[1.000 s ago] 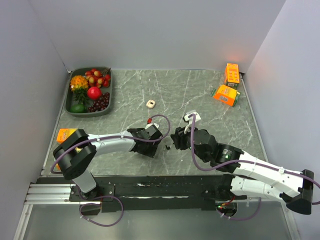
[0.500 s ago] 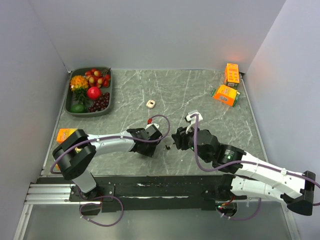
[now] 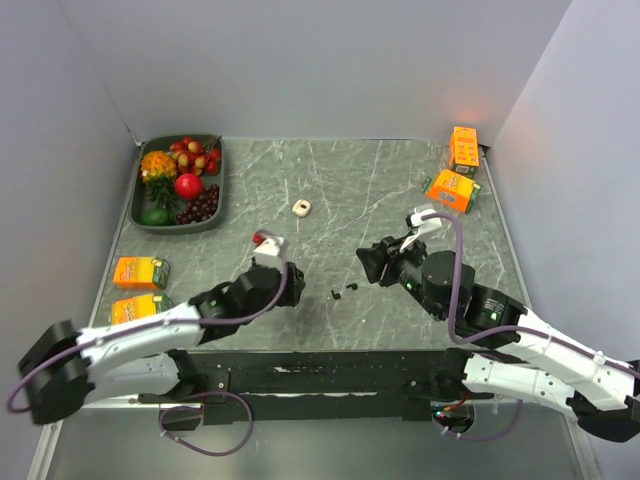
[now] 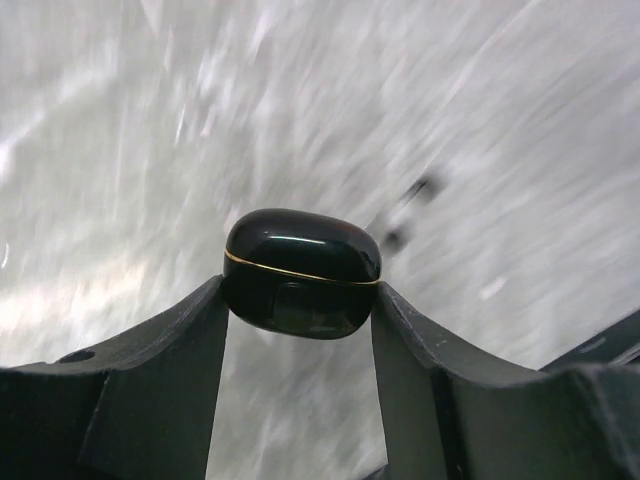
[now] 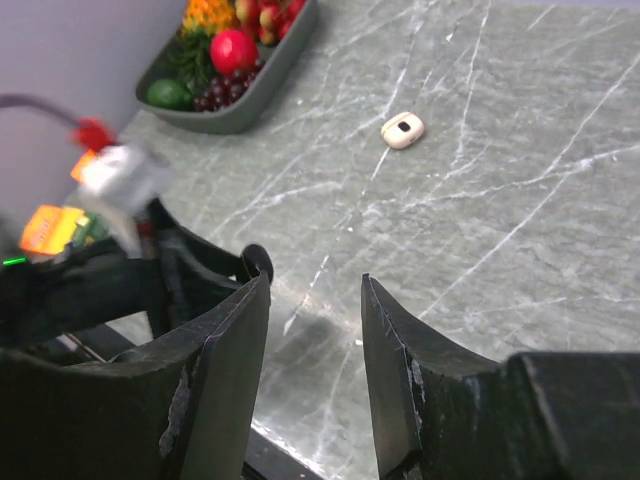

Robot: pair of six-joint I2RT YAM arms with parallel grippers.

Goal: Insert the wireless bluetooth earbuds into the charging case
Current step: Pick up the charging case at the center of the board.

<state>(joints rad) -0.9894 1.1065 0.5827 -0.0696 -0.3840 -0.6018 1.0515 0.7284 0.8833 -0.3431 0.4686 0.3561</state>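
My left gripper (image 4: 298, 300) is shut on the charging case (image 4: 300, 250), a glossy black closed case with a thin gold seam, pinched by its sides between the fingertips and held off the table. From above, the left gripper (image 3: 288, 282) sits left of centre. The two wireless bluetooth earbuds (image 3: 345, 290) lie as tiny black specks on the marble between the arms, blurred in the left wrist view (image 4: 408, 210). My right gripper (image 3: 370, 262) hovers just right of them, open and with nothing between its fingers (image 5: 315, 290).
A grey tray (image 3: 222, 170) of fruit stands at the back left. A small beige oval object (image 3: 301, 207) lies mid-table. Two orange boxes (image 3: 455, 170) sit at the back right and two orange packs (image 3: 138, 288) near the left edge.
The left gripper has shut on the case and the left arm has lifted it higher. The right arm has risen.
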